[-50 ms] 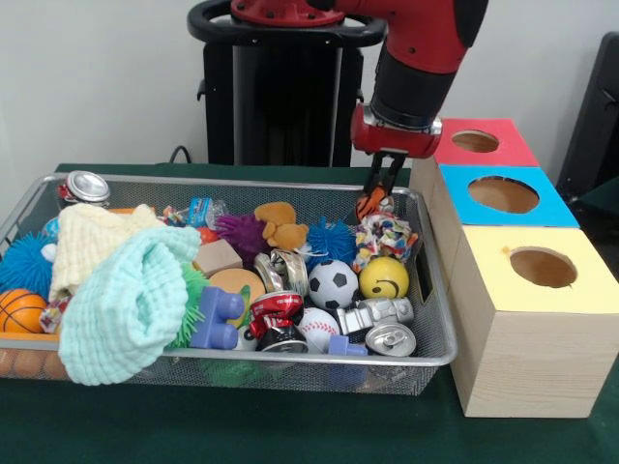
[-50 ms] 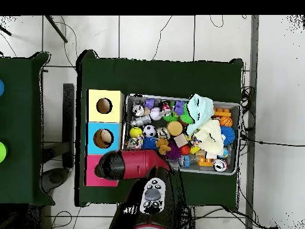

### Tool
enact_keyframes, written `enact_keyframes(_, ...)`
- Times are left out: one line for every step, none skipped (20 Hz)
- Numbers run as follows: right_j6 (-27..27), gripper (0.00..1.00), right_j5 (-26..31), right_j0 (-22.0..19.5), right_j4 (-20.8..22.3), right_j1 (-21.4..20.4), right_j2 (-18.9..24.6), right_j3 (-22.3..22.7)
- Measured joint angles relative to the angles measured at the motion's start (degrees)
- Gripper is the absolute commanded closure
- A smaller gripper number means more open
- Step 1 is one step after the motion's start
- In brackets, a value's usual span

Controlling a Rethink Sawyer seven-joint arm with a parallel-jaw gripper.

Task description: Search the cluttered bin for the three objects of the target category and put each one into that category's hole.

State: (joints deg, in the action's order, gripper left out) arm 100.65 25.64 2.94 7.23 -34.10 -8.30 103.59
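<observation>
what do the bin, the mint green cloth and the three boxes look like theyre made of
The bin looks like silver wire mesh with a shiny metal rim, since you can see through its walls. The mint green cloth seems to be soft woven cotton, with a waffle-like texture and limp folds. The three boxes look like pale unfinished wood with visible grain on the sides, their tops matte red, blue and yellow, perhaps paint or paper.

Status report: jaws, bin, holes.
Gripper low at bin's far corner, over rope toy. Jaws' state unclear. Box holes open, unobstructed.

A dark green cloth [image 1: 290,425] covers the table, with a second green-topped table [image 2: 18,119] standing close beside it.
</observation>
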Motion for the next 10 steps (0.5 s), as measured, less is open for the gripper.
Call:
enact_keyframes(0.0,1.0,0.1,0.1,0.0,-0.1,0.0,-0.1)
enact_keyframes(0.0,1.0,0.3,0.1,0.0,-0.2,0.0,-0.2)
enact_keyframes(0.0,1.0,0.6,0.1,0.0,-0.3,0.0,-0.3)
enact_keyframes(0.0,1.0,0.8,0.1,0.0,-0.4,0.0,-0.4)
enact_keyframes(0.0,1.0,1.2,0.2,0.0,-0.5,0.0,-0.7)
enact_keyframes(0.0,1.0,2.0,0.3,0.0,-0.6,-0.1,-1.2)
enact_keyframes(0.0,1.0,2.6,0.4,0.0,-0.7,-0.1,-1.6)
enact_keyframes(0.0,1.0,3.2,0.5,0.0,-0.8,-0.1,-1.9)
enact_keyframes(0.0,1.0,3.8,0.6,0.0,-0.8,-0.1,-2.3)
enact_keyframes(0.0,1.0,4.0,0.7,0.0,-0.9,-0.1,-2.4)
